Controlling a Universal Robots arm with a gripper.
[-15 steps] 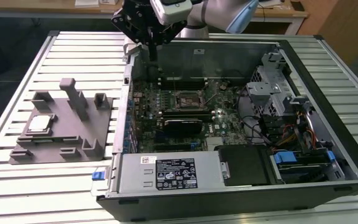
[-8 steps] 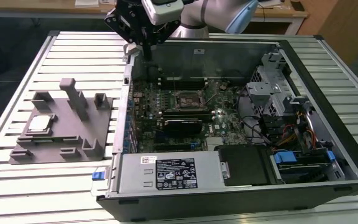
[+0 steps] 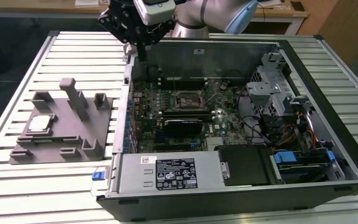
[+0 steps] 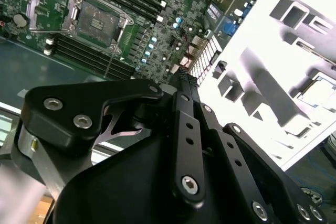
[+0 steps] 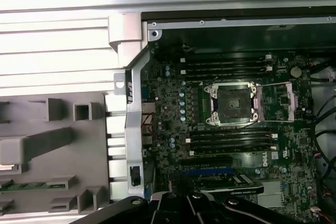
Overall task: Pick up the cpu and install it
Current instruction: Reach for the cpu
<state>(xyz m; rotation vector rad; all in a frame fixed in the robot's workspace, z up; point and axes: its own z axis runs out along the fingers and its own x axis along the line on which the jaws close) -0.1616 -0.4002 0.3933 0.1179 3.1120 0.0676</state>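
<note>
While the pincer (image 3: pixel 143 52) (image 4: pixel 184 77) hung above the far corner of the open computer case (image 3: pixel 229 45), at the exterior view's left, its fingers looked drawn together with nothing between them. The cpu (image 3: pixel 40 123) (image 4: pixel 321 91) lay flat in a shallow seat on the grey fixture (image 3: pixel 73 140), well apart from the pincer and outside the case, towards the exterior view's left.

Upright posts (image 3: pixel 71 91) rose from the fixture between the cpu and the case. Beyond them stood the case's side wall (image 3: pixel 127 112), separating the fixture from the motherboard (image 3: pixel 160 95). On that board the socket (image 3: pixel 188 99) (image 5: pixel 232 103) (image 4: pixel 97 21) sat uncovered, with its metal load plate (image 5: pixel 278 101) swung open to one side. Dark memory slots (image 5: pixel 231 141) ran close along two sides of the socket.

Towards the exterior view's right, a drive cage (image 3: pixel 271 86) and a tangle of cables (image 3: pixel 291 136) crowded the case. The power supply (image 3: pixel 166 173) filled the near end.

Bare slats of the worktop (image 3: pixel 17 70) lay open around the fixture on its far and near sides. The space straight above the socket was open.
</note>
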